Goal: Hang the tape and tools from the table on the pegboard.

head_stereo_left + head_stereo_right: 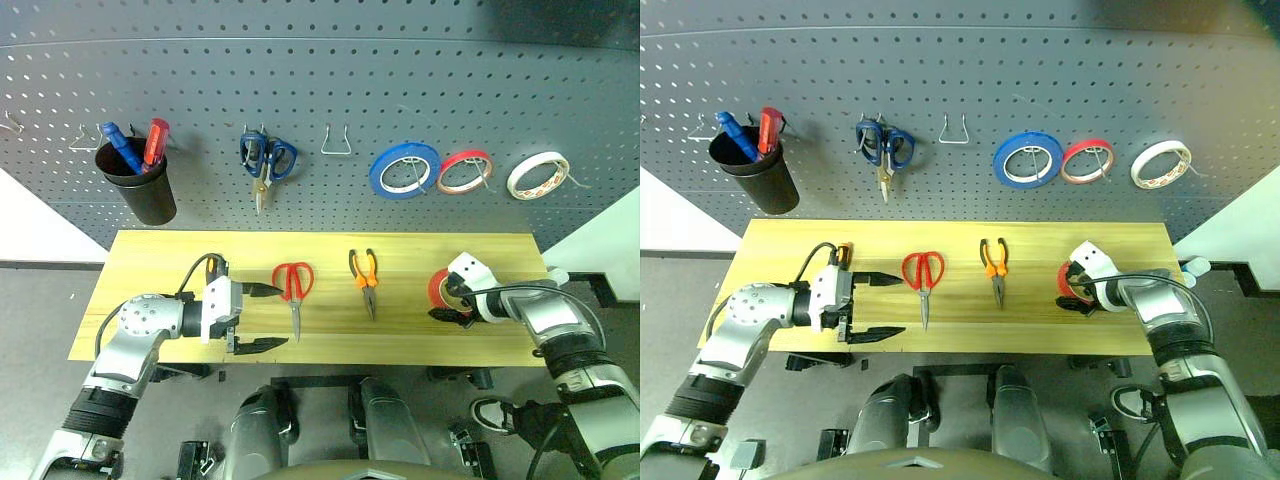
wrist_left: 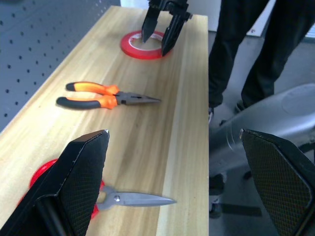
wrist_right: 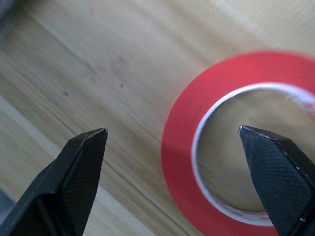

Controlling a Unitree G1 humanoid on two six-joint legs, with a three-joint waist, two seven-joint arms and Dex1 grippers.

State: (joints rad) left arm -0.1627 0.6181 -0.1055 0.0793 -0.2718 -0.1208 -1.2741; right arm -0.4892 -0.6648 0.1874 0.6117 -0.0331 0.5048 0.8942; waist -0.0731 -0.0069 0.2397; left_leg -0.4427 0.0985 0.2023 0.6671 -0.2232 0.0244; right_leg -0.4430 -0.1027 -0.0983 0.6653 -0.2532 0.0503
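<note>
My right gripper (image 3: 172,162) hangs close over a tabletop of light yellowish wood with fine grain (image 3: 98,64), my two black fingers (image 3: 74,187) spread wide apart. A flat red ring-shaped roll of adhesive tape (image 3: 179,162) with a thin white inner rim lies on the wood. One textured fingertip sits over the bare wood inside the ring's hole, the other stands outside the roll over open table, so the near band of the ring lies between them. I cannot tell whether either tip touches the tape.
</note>
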